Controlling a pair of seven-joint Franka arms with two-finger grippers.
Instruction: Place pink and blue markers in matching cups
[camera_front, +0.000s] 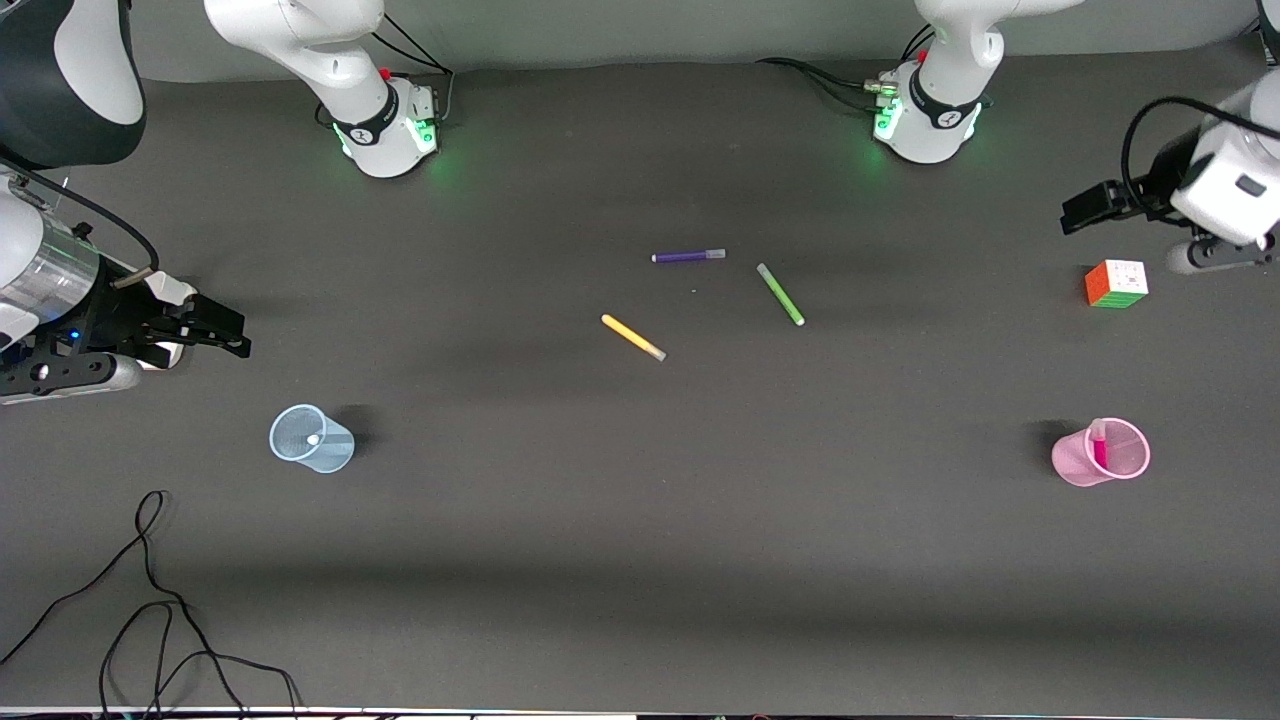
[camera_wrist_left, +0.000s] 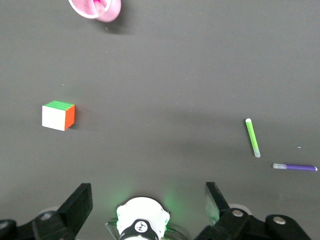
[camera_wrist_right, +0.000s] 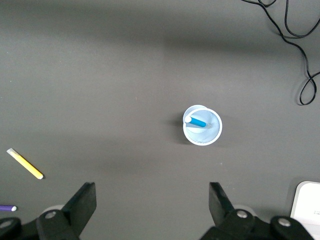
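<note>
1. Where the dark tabletop (camera_front: 640, 520) spreads across the front view, it carries every loose item, with a black cable (camera_front: 150, 610) coiled at the right arm's end, nearest the front camera.
2. The right end effector (camera_front: 215, 335) hangs raised over the tabletop at the right arm's end; the right wrist view shows its fingers (camera_wrist_right: 82, 202) spread wide with nothing between them.
3. The left end effector (camera_front: 1085, 210) hangs raised at the left arm's end, over the tabletop near the puzzle cube; its fingers (camera_wrist_left: 80, 202) are likewise spread wide and empty.
4. The pale blue cup (camera_front: 311, 438) stands upright at the right arm's end, with the blue marker (camera_wrist_right: 196, 121) leaning inside it.
5. The pink cup (camera_front: 1100, 452) stands upright at the left arm's end, with the pink marker (camera_front: 1099, 446) inside it.
6. The puzzle cube (camera_front: 1116, 283) rests farther from the front camera than the pink cup.
7. The green marker (camera_front: 780, 294), yellow marker (camera_front: 633, 337) and purple marker (camera_front: 688, 256) lie flat mid-tabletop, apart from one another.
</note>
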